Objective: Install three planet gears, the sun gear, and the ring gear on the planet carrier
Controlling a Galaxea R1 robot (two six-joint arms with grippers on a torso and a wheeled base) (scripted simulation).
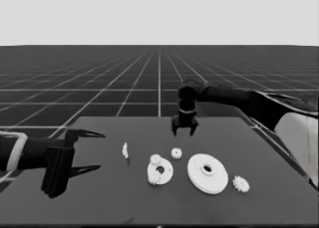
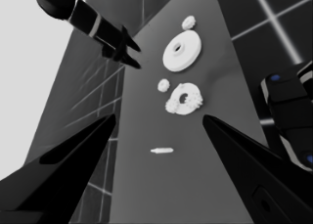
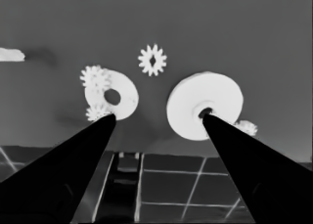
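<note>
The smaller round part point(image 1: 164, 172) lies mid-table with two small gears on it, one at its far rim point(image 1: 155, 159) and one at its near rim point(image 1: 155, 177). A third gear point(image 1: 176, 153) lies loose just behind it, and another gear point(image 1: 240, 183) rests right of the larger round part point(image 1: 207, 173). My right gripper point(image 1: 184, 132) hangs open above the table's far middle, behind the loose gear, holding nothing. In the right wrist view the loose gear point(image 3: 152, 59) shows between the open fingers. My left gripper point(image 1: 92, 151) waits open at the table's left end.
A thin white piece point(image 1: 125, 150) stands left of the smaller round part. The table's far edge runs just behind the right gripper. Dark machinery with blue lights point(image 2: 288, 106) shows past the table's edge in the left wrist view.
</note>
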